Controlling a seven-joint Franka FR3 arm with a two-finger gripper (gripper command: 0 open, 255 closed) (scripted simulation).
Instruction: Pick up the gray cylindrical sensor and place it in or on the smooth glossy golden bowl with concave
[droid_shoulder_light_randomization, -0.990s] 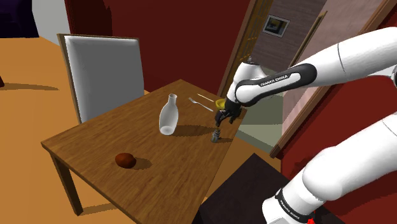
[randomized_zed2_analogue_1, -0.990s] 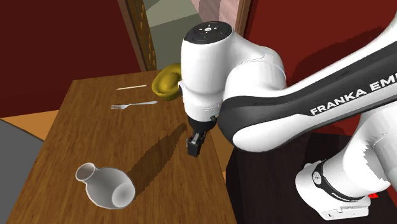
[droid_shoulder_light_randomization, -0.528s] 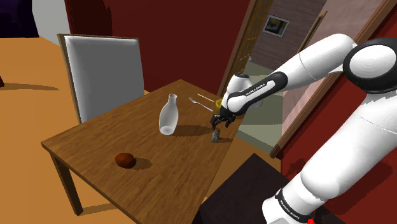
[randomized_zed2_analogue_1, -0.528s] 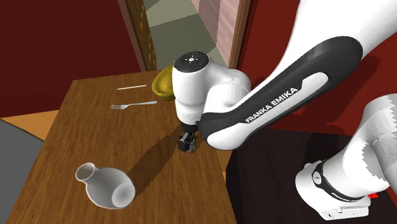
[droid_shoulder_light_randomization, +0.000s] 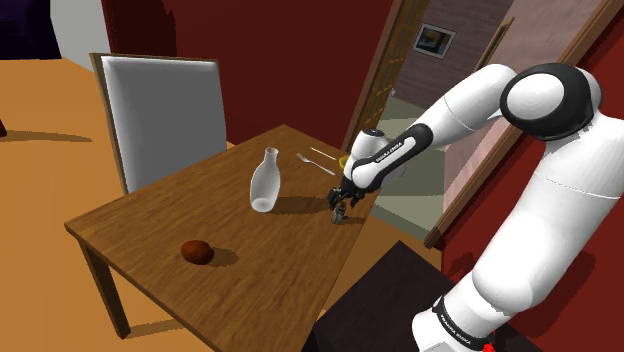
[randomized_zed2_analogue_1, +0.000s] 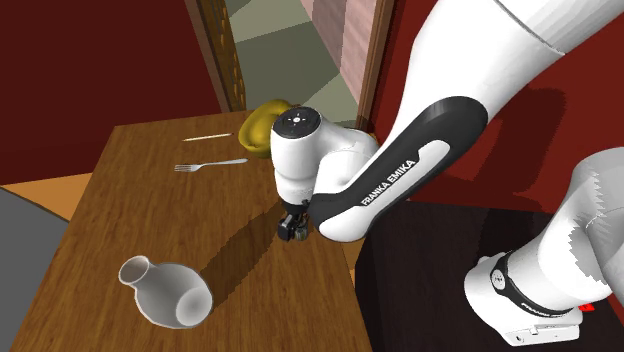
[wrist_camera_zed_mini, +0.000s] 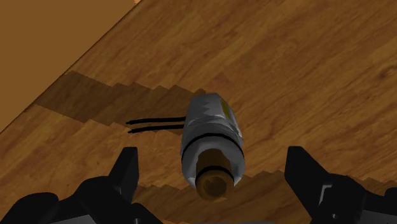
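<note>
A gray cylindrical sensor (wrist_camera_zed_mini: 210, 130) with a brown end and two thin black wires lies on the wooden table (droid_shoulder_light_randomization: 150, 225), near the edge facing the stand. My gripper (wrist_camera_zed_mini: 214, 162) is low over it and open. One finger stands on each side of the sensor and neither touches it. From the shoulder view the gripper (droid_shoulder_light_randomization: 340, 203) sits right on top of the sensor (droid_shoulder_light_randomization: 340, 214). The glossy golden bowl (randomized_zed2_analogue_1: 258, 127) rests at the table's far corner, beyond my wrist, and the arm partly hides the bowl (droid_shoulder_light_randomization: 345, 161) in the shoulder view.
A white vase (droid_shoulder_light_randomization: 263, 180) stands mid-table, with a fork (droid_shoulder_light_randomization: 318, 164) and a thin stick (randomized_zed2_analogue_1: 207, 137) near the bowl. A brown ball (droid_shoulder_light_randomization: 197, 251) lies toward the near end. A gray-backed chair (droid_shoulder_light_randomization: 165, 110) stands behind the table. The table edge is close beside the sensor.
The hand has come down toward the sensor while the elbow swung upward. The sensor and the other objects have not moved.
</note>
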